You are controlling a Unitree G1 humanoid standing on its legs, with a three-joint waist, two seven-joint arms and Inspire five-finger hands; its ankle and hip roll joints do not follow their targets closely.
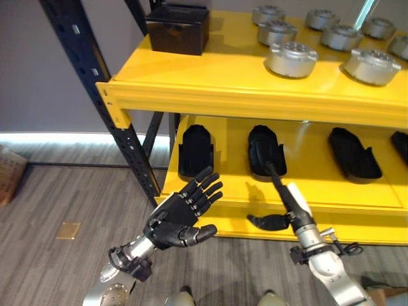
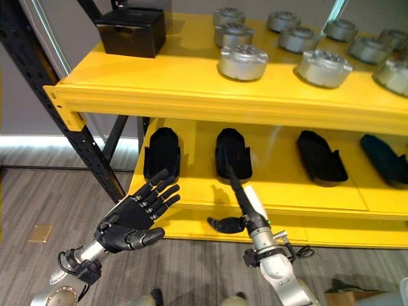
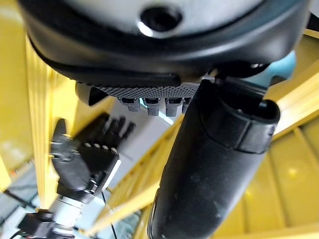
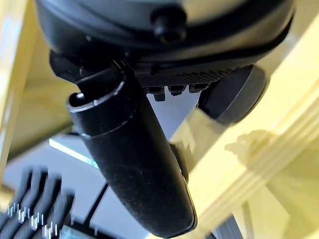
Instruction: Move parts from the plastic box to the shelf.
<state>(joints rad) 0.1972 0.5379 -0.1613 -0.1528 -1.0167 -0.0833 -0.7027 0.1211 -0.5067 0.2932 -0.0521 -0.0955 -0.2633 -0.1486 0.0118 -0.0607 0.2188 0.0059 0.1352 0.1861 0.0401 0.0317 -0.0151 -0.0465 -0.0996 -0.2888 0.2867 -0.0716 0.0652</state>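
While my left robot hand [image 1: 182,220] hangs in front of the yellow shelf [image 1: 217,83] with fingers spread straight and palm empty, my right robot hand [image 1: 290,207] reaches flat toward the lower shelf level, its fingers extended, its thumb stuck out sideways, gripping nothing.

Item: black moulded parts, lower level. One [image 1: 266,150] lies just past my right fingertips; whether they touch it I cannot tell. Another [image 1: 196,150] lies beyond my left robot hand, and a third [image 1: 354,153] lies off to the outer side of my right.

Item: round silver metal parts [image 1: 291,58], upper level, grouped above and beyond my right robot hand.

Item: black box [image 1: 177,29], upper level, above and beyond my left robot hand.
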